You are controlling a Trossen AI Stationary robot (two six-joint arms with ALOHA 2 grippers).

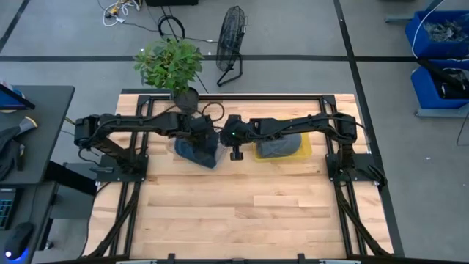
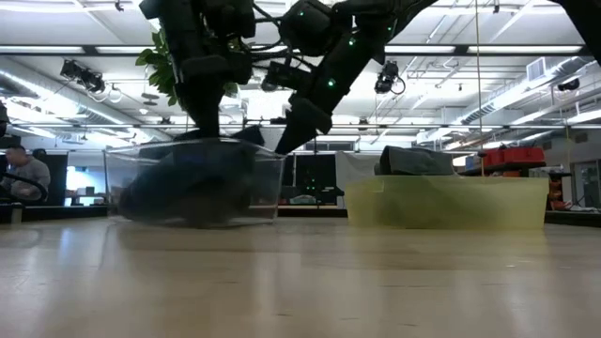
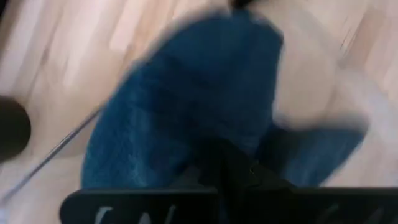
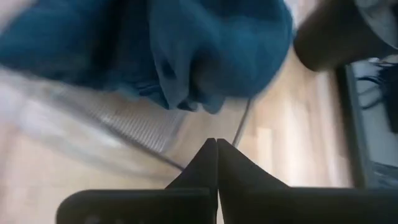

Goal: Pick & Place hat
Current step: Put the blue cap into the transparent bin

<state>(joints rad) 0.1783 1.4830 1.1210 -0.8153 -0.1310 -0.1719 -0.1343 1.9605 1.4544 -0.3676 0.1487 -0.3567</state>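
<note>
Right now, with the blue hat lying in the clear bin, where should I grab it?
Probably from straight above: the blue hat lies crumpled inside the clear bin, whose walls block any side approach. Pinch a raised fold near its middle.

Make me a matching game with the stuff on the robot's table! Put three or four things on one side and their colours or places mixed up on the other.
Things:
1. hat
2. clear bin
3. yellow bin
4. potted plant

Places or colours:
A. at the table's far edge, green and leafy
B. blue, lying inside the see-through box
C. under the right arm, holding something grey
D. see-through, under the left arm

Right pairs: 1-B, 2-D, 3-C, 4-A
</note>
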